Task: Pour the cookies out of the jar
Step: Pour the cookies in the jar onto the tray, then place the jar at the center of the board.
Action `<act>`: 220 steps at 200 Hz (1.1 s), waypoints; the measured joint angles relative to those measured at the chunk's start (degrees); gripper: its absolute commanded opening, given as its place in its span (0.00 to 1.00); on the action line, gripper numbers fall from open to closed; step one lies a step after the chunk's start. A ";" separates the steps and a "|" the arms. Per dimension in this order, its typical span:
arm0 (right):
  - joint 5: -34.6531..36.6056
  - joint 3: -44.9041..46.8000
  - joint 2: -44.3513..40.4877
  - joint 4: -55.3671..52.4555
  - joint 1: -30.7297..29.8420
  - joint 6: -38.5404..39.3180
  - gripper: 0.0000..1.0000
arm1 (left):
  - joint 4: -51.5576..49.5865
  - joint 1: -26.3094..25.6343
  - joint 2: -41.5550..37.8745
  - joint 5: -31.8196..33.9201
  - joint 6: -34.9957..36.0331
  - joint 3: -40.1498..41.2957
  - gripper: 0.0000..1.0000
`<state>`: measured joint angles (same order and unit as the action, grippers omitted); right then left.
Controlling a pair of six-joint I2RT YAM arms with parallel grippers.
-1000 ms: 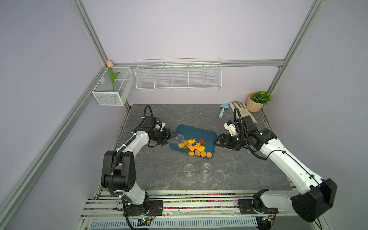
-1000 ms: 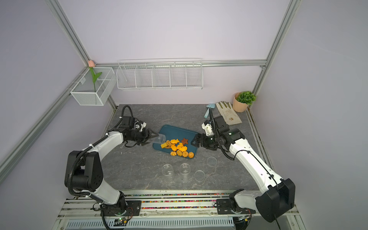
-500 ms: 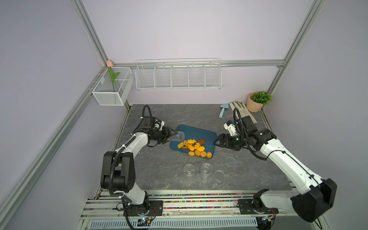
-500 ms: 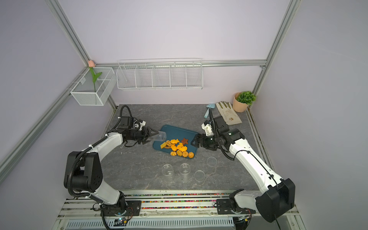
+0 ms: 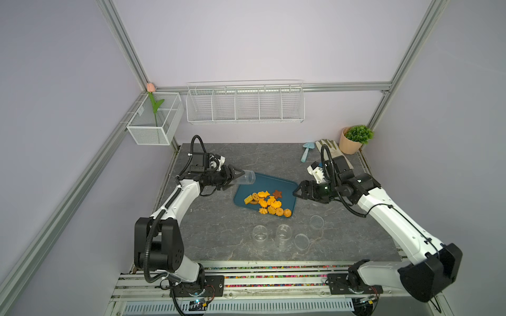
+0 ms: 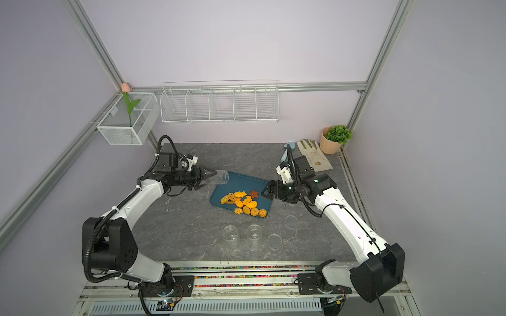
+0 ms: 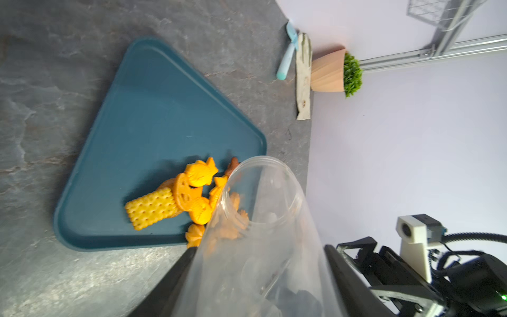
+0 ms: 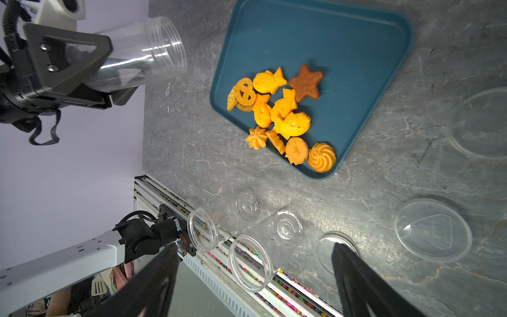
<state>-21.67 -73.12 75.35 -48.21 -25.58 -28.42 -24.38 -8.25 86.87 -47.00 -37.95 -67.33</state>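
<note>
The left gripper (image 5: 238,179) has its jaws pinching the clear jar (image 5: 249,177). The jar lies nearly level, its long axis pointing toward the right arm and its mouth over the tray (image 5: 273,182) corner. About a dozen cookies (image 5: 267,203) lie on the tray, one a brown star (image 5: 278,194). Two spare jars (image 5: 259,235) stand on the surface (image 5: 219,227). The right gripper (image 5: 296,191) has its jaws spread, holding nothing.

Orange-yellow cookies (image 5: 267,203), teal tray (image 5: 284,183), grey-veined table (image 5: 219,227).

Left claw (image 8: 120,68) holds the clear jar (image 8: 162,46) sideways; cookies (image 8: 277,115) lie on the teal tray (image 8: 343,41).
</note>
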 measured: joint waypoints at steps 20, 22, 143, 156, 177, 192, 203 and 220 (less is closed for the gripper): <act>0.00 -1.86 0.44 -0.35 0.15 0.28 0.89 | -0.28 0.00 -1.49 -0.59 -0.59 -1.90 0.65; -0.02 -2.01 0.46 -0.42 0.17 0.33 0.89 | -0.33 0.00 -1.60 -0.66 -0.61 -2.03 0.65; -5.60 -18.12 1.77 -1.86 6.08 -1.97 0.89 | 13.62 -4.94 -6.95 -4.94 -19.06 -3.19 0.66; -6.99 -18.53 1.75 -1.36 7.17 -3.19 0.89 | 15.78 -6.23 -6.95 -5.84 -21.31 -3.54 0.66; -9.16 -18.60 1.75 -0.37 8.57 -5.01 0.89 | 20.09 -7.98 -6.97 -7.41 -25.35 -3.72 0.66; -10.88 -18.60 1.75 0.55 9.25 -6.25 0.89 | 23.37 -9.05 -6.97 -8.57 -28.33 -3.72 0.66; -12.22 -18.60 1.70 1.40 9.62 -7.21 0.89 | 25.64 -9.79 -6.97 -9.33 -30.34 -3.72 0.66; -14.29 -18.53 1.57 3.26 10.03 -8.68 0.89 | 28.96 -10.78 -6.97 -10.40 -33.31 -3.67 0.66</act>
<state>-35.97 -91.66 76.93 -44.95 -15.55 -37.10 4.58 -19.03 79.90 -57.41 -71.26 -71.00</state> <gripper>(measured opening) 0.892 0.663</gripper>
